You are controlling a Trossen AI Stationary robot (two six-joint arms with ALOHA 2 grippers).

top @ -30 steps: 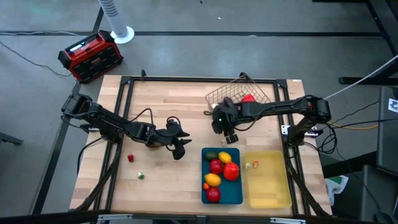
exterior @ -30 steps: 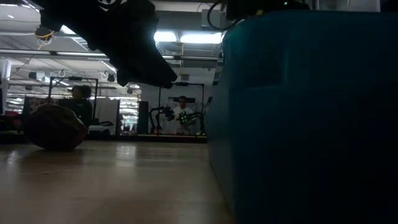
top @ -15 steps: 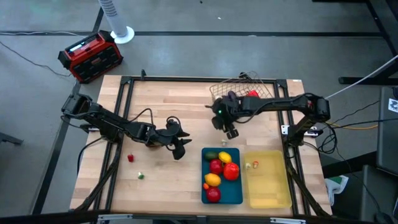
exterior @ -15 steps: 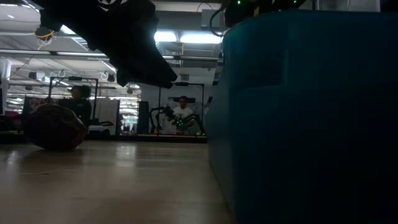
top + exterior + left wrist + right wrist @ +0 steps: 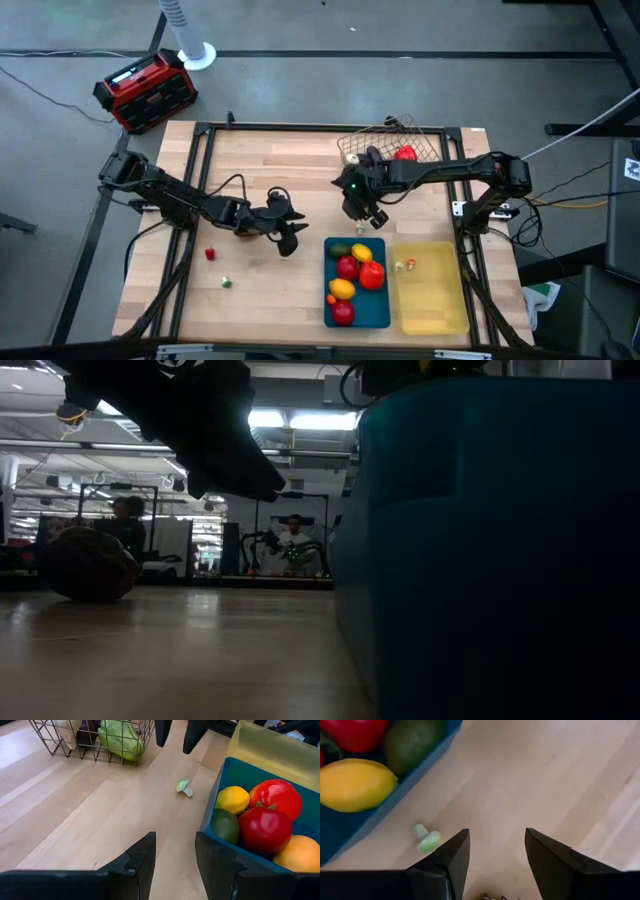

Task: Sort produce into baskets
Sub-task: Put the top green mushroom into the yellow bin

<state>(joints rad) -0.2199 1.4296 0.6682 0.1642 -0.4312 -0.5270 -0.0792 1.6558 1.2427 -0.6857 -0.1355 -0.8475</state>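
The blue tray [image 5: 384, 312] holds several fruits: red ones, yellow ones and a green one. A small piece lies in the pale yellow tray [image 5: 432, 300]. At the far side, the wire basket [image 5: 392, 150] holds a red piece and greens. A small pale green piece [image 5: 426, 840] lies on the wood just outside the blue tray's far end. My right gripper [image 5: 372, 217] hangs open over the wood beside that piece and points steeply down. My left gripper [image 5: 292, 243] stands open left of the blue tray, with nothing between its fingers [image 5: 142, 865].
A small red piece [image 5: 210, 254] and a small green one [image 5: 227, 282] lie on the wood at the near left. A dark round piece [image 5: 88, 565] lies under my left arm. A red-and-black box [image 5: 145, 90] sits on the floor beyond the far left corner.
My right gripper has rolled about its own pointing line while staying over the same spot between the wire basket and the blue tray. Its fingers stay apart. My left arm has kept still.
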